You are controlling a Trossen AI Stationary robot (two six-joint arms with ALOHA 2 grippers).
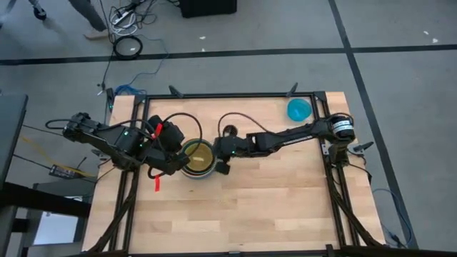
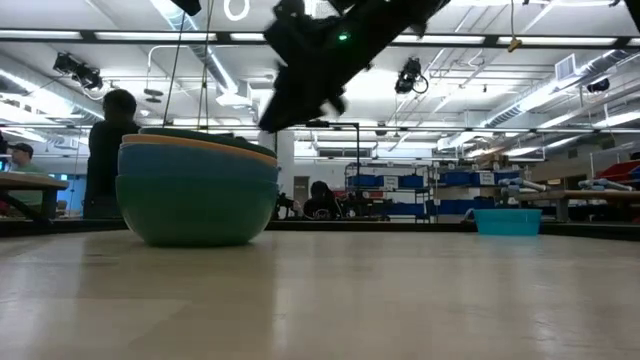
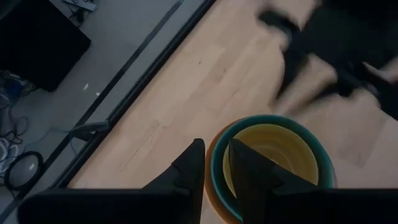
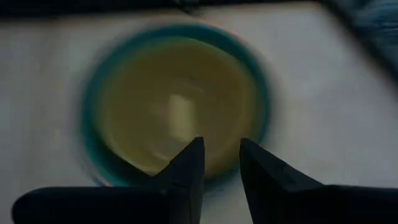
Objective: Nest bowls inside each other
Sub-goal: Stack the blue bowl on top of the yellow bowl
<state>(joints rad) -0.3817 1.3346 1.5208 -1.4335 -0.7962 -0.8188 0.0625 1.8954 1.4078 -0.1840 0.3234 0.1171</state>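
Observation:
A stack of nested bowls (image 1: 198,158) stands on the wooden table left of centre. Its outer bowl is teal (image 2: 195,215), with blue and orange rims above it and a yellow bowl (image 3: 273,155) inside. A single cyan bowl (image 1: 299,109) rests on its base at the far right. My left gripper (image 3: 216,163) hovers above the stack's left rim, slightly open and holding nothing, one finger over the table and one over the yellow inside. My right gripper (image 4: 221,163) slants down over the stack's right side (image 2: 272,118), also narrowly open with nothing in it. It stays clear of the rim.
A black frame (image 1: 235,95) runs along the table's far edge and down both sides. Bare wood (image 1: 250,214) lies between the stack and the near edge. Both arms crowd the stack from either side. Beyond the table's far edge a person (image 2: 108,150) stands in the room.

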